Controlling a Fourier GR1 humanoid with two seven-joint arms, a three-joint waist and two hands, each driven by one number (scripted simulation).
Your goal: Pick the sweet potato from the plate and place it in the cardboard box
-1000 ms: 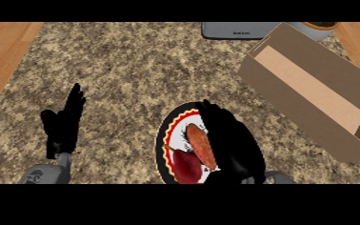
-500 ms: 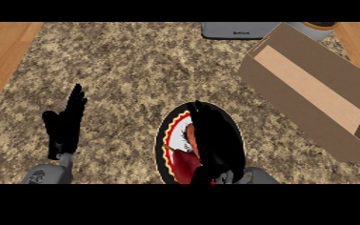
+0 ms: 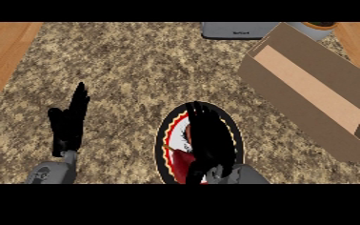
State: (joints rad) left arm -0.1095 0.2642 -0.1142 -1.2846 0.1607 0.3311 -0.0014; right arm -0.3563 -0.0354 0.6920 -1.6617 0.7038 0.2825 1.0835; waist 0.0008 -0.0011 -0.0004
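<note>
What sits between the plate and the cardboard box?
Nothing: in the head view only bare speckled counter separates the plate from the cardboard box.

One head view looks steeply down at the counter (image 3: 141, 76), close above it.

Even, fairly dim light; soft blur throughout, shadows perhaps absent.

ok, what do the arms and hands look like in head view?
Both hands are plain black with slim fingers and a thumb: left hand, right hand. Each sits on a rounded grey forearm; left forearm shows a small round dark mark. No cables or sleeves visible.
</note>
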